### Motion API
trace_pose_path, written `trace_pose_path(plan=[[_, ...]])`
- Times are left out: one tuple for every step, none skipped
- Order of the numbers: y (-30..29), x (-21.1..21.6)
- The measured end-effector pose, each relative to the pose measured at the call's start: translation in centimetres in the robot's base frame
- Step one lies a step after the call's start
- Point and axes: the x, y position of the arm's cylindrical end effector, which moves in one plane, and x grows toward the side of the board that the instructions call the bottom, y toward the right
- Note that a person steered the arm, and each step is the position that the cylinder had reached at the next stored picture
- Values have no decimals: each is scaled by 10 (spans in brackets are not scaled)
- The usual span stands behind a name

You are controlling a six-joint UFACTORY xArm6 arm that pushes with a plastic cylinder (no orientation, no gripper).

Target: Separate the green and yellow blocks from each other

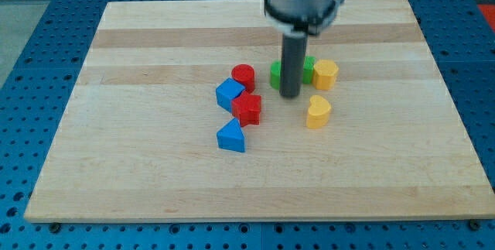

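My tip stands near the board's middle, between the red blocks and the yellow ones. Two green blocks are partly hidden behind the rod: one shows at its left, one at its right; their shapes cannot be made out. A yellow hexagonal block touches the right green block. A yellow heart-shaped block lies alone, below and to the right of my tip.
A red cylinder, a blue block and a red block cluster left of my tip. A blue triangular block lies below them. All rest on the wooden board.
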Motion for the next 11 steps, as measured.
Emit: trace_pose_path(plan=[[5, -28], [5, -30], [37, -31], [88, -34], [92, -17], [92, 17], [93, 35], [102, -10], [113, -34], [130, -33], [129, -41]])
